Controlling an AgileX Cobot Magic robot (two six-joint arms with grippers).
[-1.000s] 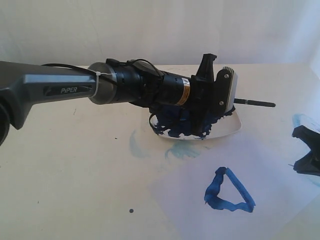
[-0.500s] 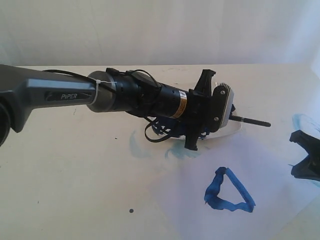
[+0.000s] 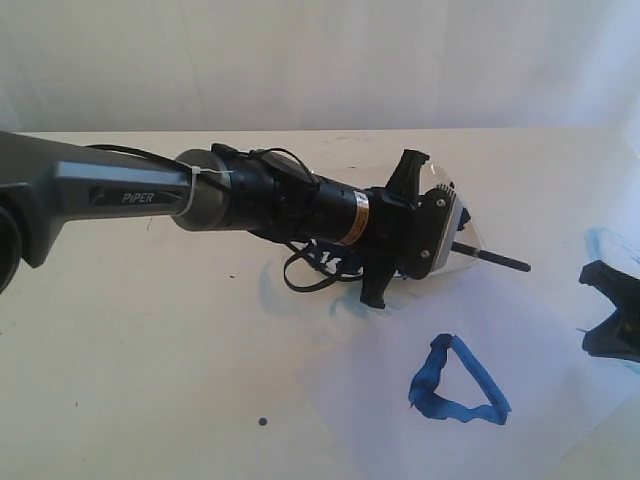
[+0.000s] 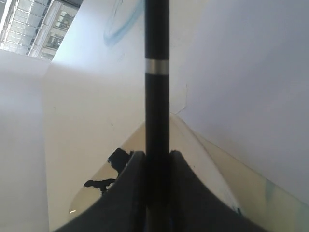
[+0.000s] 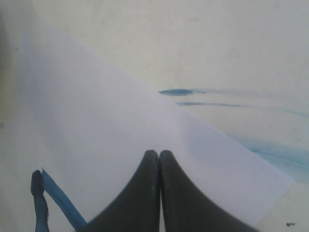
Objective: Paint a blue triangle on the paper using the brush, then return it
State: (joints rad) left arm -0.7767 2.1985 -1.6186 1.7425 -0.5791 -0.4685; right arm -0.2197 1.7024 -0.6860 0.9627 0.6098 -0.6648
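My left gripper (image 3: 452, 243) reaches in from the left, low over the white plate (image 3: 473, 232), most of which it hides. It is shut on the brush (image 3: 495, 259), whose black handle sticks out to the right. In the left wrist view the handle (image 4: 157, 96) runs straight out between the closed fingers (image 4: 133, 179), over the plate (image 4: 96, 193); the bristles do not show. The blue triangle (image 3: 458, 385) lies on the paper (image 3: 370, 400) in front of the plate. My right gripper (image 3: 612, 318) sits at the right edge, shut and empty (image 5: 159, 154), over the paper (image 5: 96, 106) beside a triangle stroke (image 5: 58, 200).
Pale blue smears mark the table left of the plate (image 3: 270, 285) and at the far right (image 3: 603, 240). A dark paint blotch (image 4: 118, 159) lies on the plate. A small black dot (image 3: 263, 421) sits on the table near the front.
My left gripper has sunk and tilted down over the plate with the brush, whose handle end moved lower and a little left. The right gripper has barely moved.
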